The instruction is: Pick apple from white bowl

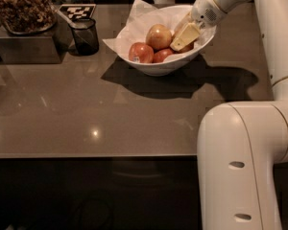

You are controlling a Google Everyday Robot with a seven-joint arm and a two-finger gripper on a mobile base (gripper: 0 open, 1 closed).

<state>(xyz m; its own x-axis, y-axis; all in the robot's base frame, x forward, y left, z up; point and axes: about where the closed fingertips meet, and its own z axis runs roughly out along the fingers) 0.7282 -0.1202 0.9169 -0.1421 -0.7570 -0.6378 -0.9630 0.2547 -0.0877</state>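
The white bowl (153,68), lined with white paper, stands at the back middle of the brown counter. It holds a golden-yellow apple with an orange blush (158,36) on top. A red apple (140,52) and another red one (162,55) lie in front of it. My gripper (184,37) reaches down into the bowl from the upper right. Its pale yellow tip is right beside the yellow apple's right side and partly hides another apple.
A small dark glass cup (84,35) stands left of the bowl. A dark box with a container of brown snacks (23,8) is at the far left, with a black-and-white tag (77,11) behind the cup. My white arm (245,157) fills the right foreground.
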